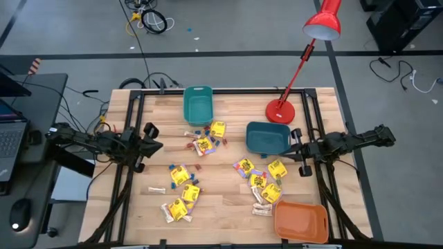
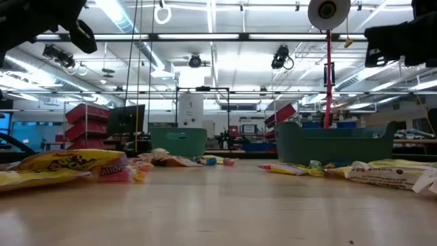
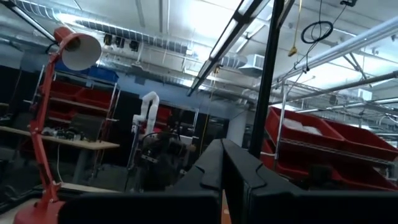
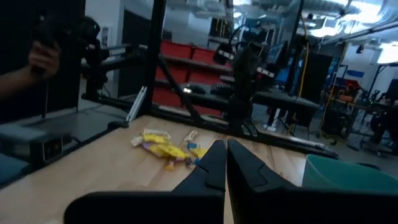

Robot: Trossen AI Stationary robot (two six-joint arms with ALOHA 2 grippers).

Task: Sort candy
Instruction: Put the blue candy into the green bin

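The candy lies scattered on the wooden table in three loose clusters: one near the middle (image 1: 205, 140), one toward the near left (image 1: 181, 194), one toward the near right (image 1: 261, 181). It is square yellow packets, tiny coloured pieces and pale sticks, all lying flat. The low view shows yellow packets (image 2: 68, 167) close by. My left gripper (image 1: 154, 144) hovers shut over the table's left side, pointing right; its shut fingertips (image 3: 222, 163) touch nothing. My right gripper (image 1: 291, 150) hovers shut over the right side beside the dark teal bin, pointing left; in its wrist view (image 4: 226, 158) candy (image 4: 165, 148) lies ahead.
A light teal bin (image 1: 198, 104) stands at the far middle, a dark teal bin (image 1: 267, 137) right of centre, an orange bin (image 1: 300, 220) at the near right corner. A red desk lamp's base (image 1: 279, 111) sits at the far right. A person's hand (image 4: 43, 59) shows beyond the table.
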